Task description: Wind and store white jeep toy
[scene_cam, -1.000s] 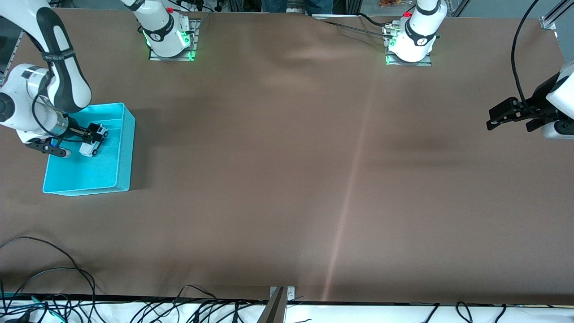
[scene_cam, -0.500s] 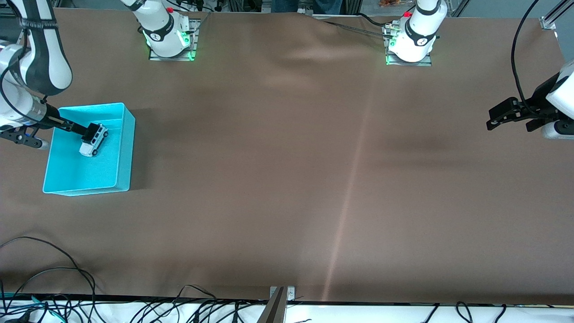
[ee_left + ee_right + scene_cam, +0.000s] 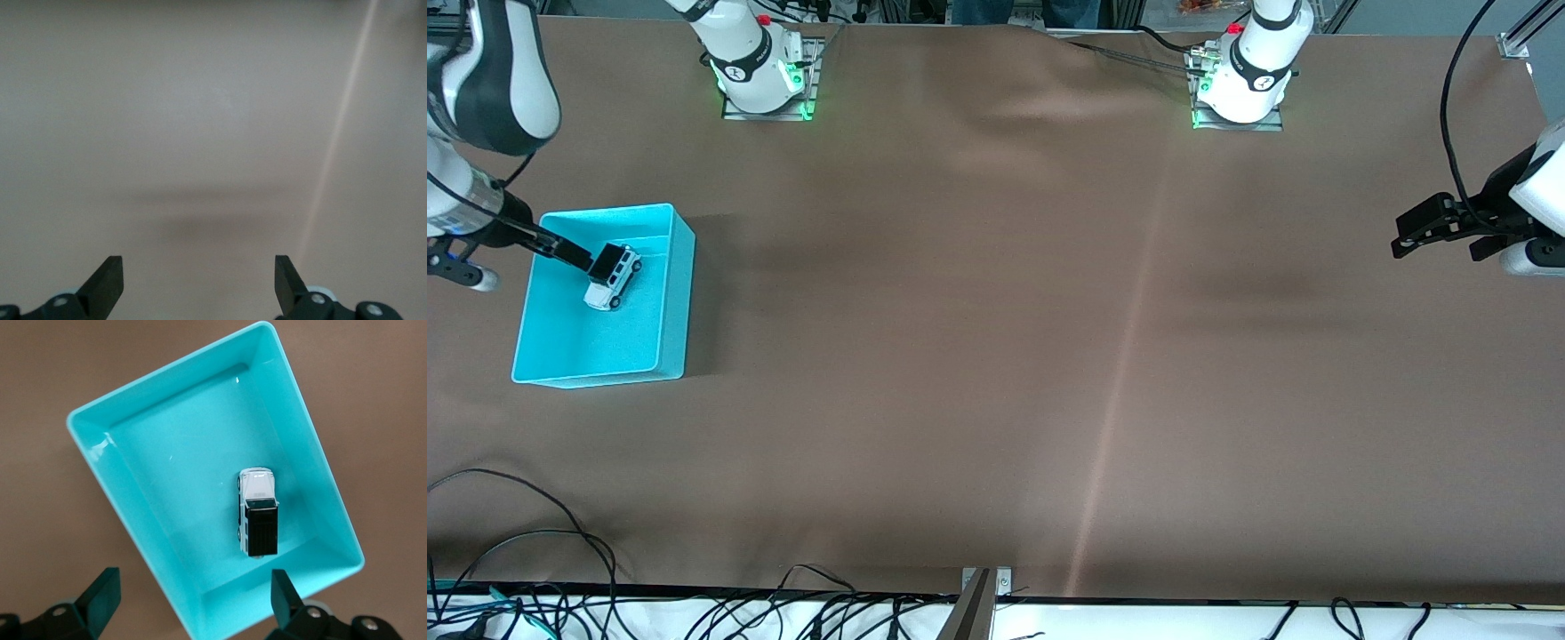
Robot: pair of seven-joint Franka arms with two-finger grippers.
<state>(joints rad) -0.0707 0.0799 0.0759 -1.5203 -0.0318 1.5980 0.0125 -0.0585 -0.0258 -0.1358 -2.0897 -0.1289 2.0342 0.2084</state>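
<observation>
The white jeep toy (image 3: 615,283) lies free on the floor of the cyan bin (image 3: 679,293) at the right arm's end of the table. In the right wrist view the jeep (image 3: 257,513) shows its white front and black rear inside the bin (image 3: 100,433). My right gripper (image 3: 587,258) hangs open and empty above the bin, its jaws wide apart over the bin's wall in its own view (image 3: 193,587). My left gripper (image 3: 1409,233) waits open and empty over bare table at the left arm's end, with only cloth below it (image 3: 198,273).
The table is covered in brown cloth (image 3: 996,356). Loose cables (image 3: 534,533) lie along the edge nearest the front camera. The two arm bases (image 3: 760,80) stand at the edge farthest from that camera.
My right gripper has let go of the jeep and risen away from it toward the table's end. The jeep stays in the bin. The left arm has not moved.
</observation>
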